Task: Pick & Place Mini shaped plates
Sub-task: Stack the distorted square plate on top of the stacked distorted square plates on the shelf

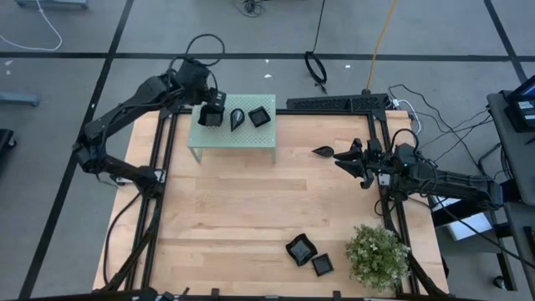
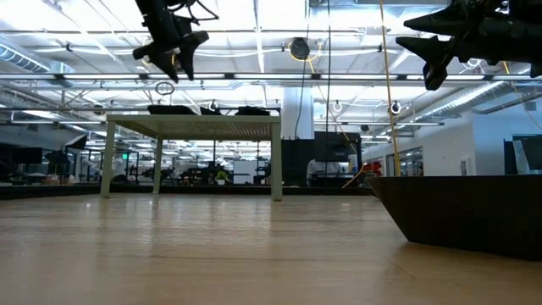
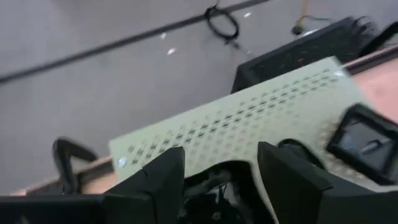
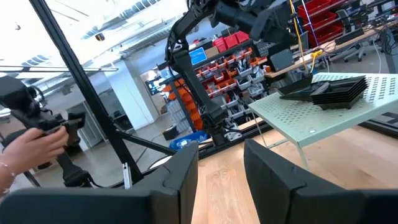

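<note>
Mini shaped plates, glossy black, in three groups in the high view. On the green perforated platform, upper centre: a stack of square dishes, one teardrop dish just beside it, and a dark plate directly under the left gripper. On the bench, lower centre-right: a wavy-rimmed plate and a smaller square plate, touching or nearly so. Right of centre: one leaf-shaped plate lying just beside the right gripper.

Left gripper: above the platform's left end; fingers spread wide, nothing between them in the left wrist view.

Right gripper: raised over the bench's right side; fingers part-open with an empty gap.

Platform: pale green sheet with rows of small holes, on thin legs.

Bench: light wood planks, matte, framed by black rails.

Other: a small leafy green plant at lower right. Grey floor with dark lines and loose cables around the bench. A person's hand at the left edge of the right wrist view.
</note>
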You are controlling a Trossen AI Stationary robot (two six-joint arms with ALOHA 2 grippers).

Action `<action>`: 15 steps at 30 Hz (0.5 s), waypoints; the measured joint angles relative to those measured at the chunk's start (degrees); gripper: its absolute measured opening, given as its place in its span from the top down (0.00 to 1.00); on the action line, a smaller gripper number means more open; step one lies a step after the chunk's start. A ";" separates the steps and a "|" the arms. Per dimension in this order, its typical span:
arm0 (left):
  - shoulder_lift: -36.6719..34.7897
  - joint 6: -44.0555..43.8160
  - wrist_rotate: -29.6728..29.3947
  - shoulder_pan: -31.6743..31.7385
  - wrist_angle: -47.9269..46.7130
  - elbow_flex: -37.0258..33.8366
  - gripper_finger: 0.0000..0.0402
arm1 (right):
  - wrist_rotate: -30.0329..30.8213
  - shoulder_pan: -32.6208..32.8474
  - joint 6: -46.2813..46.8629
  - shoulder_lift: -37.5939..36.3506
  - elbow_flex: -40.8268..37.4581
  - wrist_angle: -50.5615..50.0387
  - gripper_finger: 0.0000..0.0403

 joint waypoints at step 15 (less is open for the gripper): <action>2.24 11.46 6.05 -12.34 16.69 0.02 0.47 | 0.02 -0.01 0.01 0.00 0.00 -0.02 0.71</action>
